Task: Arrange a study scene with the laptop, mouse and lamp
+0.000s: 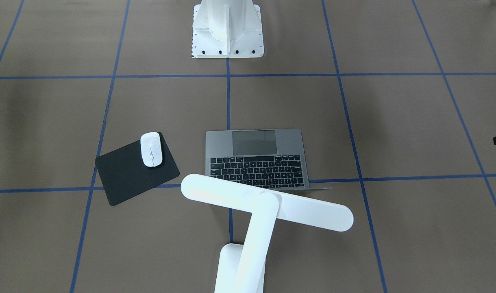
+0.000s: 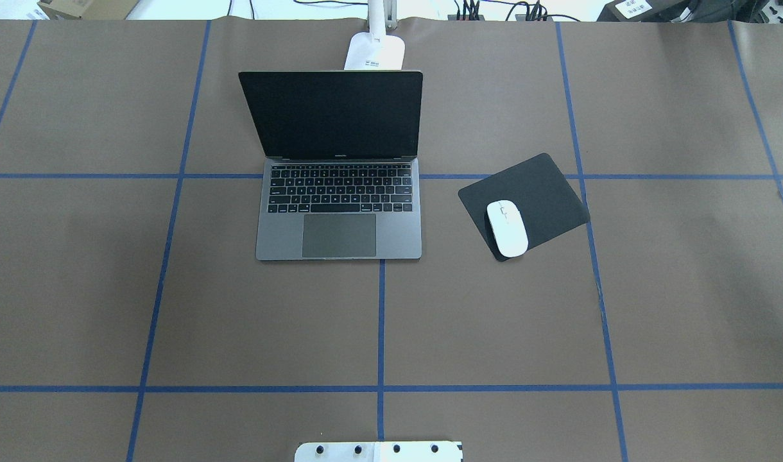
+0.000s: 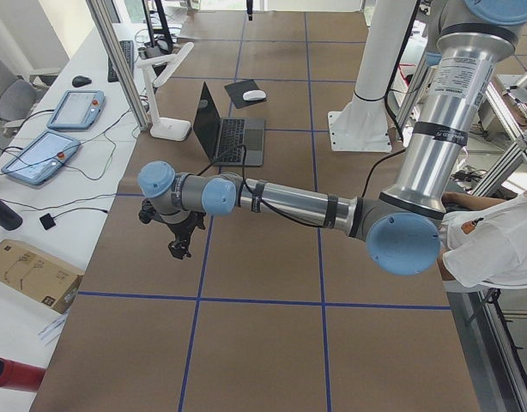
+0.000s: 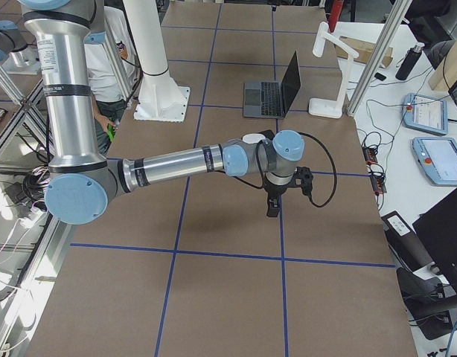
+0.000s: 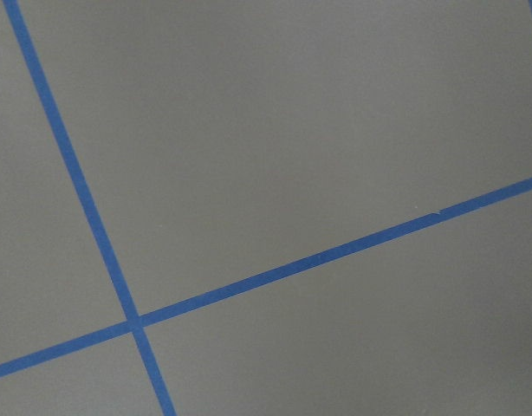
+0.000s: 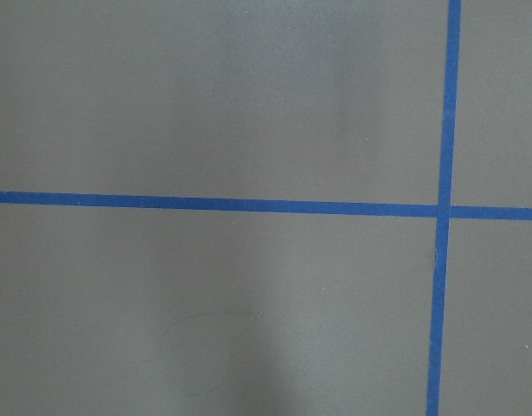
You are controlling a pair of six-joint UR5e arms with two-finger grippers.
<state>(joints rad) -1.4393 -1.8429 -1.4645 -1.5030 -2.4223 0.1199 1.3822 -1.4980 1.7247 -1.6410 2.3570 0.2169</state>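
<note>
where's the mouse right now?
In the overhead view the mouse sits right of centre, on the robot-side corner of the black mouse pad, to the right of the open laptop.

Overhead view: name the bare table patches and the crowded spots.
Bare: the strip between the grey metal laptop and white bolted pedestal; all left of the laptop. Crowded: the white desk lamp behind it; the white oval mouse on the black mouse pad.

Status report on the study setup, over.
Left end effector and right end effector hover at table ends, both open. Laptop open, mouse on mouse pad, lamp behind laptop. No obstruction seen.
</note>
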